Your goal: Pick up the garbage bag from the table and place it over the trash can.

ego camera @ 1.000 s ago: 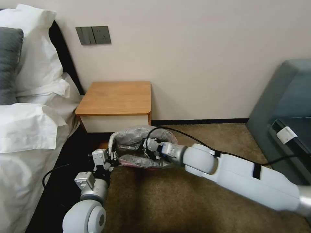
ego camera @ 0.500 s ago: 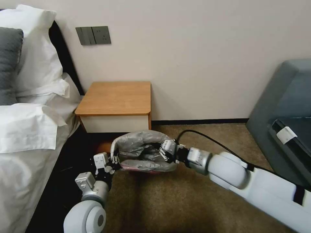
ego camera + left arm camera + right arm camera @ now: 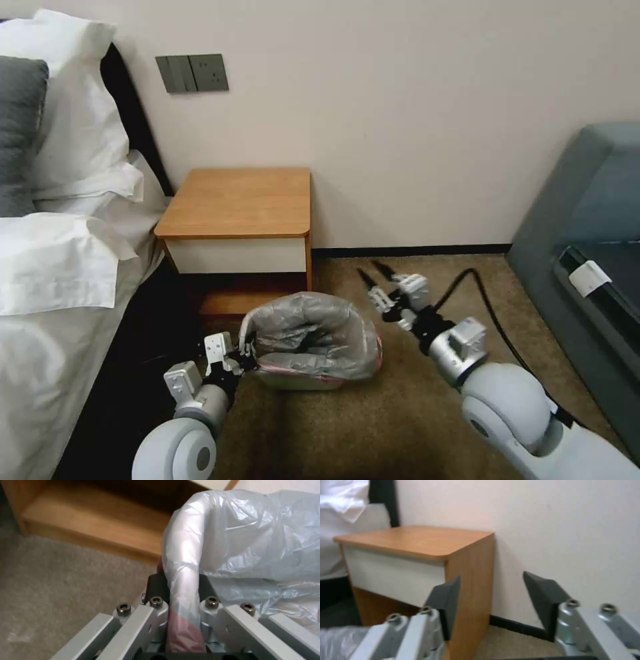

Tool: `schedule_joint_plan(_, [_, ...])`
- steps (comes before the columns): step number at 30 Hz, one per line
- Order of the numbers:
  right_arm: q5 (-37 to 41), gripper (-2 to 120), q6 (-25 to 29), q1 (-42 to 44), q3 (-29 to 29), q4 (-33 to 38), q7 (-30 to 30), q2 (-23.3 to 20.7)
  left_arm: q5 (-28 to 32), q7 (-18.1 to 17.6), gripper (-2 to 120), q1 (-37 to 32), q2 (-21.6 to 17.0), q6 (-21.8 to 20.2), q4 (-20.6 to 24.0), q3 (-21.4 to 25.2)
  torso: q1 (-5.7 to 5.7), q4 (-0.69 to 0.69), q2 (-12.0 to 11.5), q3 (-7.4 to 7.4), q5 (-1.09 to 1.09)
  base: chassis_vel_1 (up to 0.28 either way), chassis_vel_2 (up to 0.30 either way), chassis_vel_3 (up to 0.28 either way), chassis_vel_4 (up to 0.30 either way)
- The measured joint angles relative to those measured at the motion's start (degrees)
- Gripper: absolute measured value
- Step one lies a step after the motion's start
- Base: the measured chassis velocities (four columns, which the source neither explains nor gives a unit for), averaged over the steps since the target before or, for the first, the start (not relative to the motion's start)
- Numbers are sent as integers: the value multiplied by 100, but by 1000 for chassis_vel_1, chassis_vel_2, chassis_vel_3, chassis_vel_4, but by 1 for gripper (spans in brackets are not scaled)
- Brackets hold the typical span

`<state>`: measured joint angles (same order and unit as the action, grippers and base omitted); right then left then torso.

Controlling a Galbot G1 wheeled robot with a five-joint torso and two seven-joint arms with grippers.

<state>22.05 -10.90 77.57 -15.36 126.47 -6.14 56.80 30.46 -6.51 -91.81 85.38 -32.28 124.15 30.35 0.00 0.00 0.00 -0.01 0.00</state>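
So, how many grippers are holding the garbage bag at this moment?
1. The left gripper is shut on the garbage bag rim, beside the trash can. The right gripper is open, apart from it.

We see a plain cream wall (image 3: 400, 120) with a grey switch and socket plate (image 3: 192, 72) mounted on it, and a dark skirting board (image 3: 413, 251) along its foot. Brown carpet (image 3: 347, 427) covers the floor. On our left stands a bed (image 3: 40, 360) with white sheets, white pillows (image 3: 73, 113) and one grey pillow (image 3: 17, 133) against a black headboard (image 3: 137, 123). At our right sits a grey-blue upholstered sofa (image 3: 587, 200).
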Motion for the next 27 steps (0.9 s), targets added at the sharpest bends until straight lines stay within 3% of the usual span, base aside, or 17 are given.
schedule_joint_plan(6, [-31,68,26,188,-123,-18,43,273,51,28,7,11,-15,-21,-160,-59,0,0,0,0,0,0,0,0,0])
schedule_joint_plan(9, [-136,86,73,247,-185,-145,83,592,37,68,7,11,-21,-5,-350,-111,0,0,0,0,-1,0,0,0,0])
schedule_joint_plan(14, [-307,99,181,327,-178,-185,165,754,27,53,7,4,19,72,-483,-127,0,0,0,0,0,0,0,0,0])
schedule_joint_plan(20, [-356,100,213,343,-159,-183,205,771,14,33,7,-34,80,163,-570,-131,0,0,0,0,0,0,0,0,0])
schedule_joint_plan(27, [-370,100,235,295,-129,-272,238,744,21,51,30,-59,143,210,-497,-135,0,0,0,1,1,0,0,0,0])
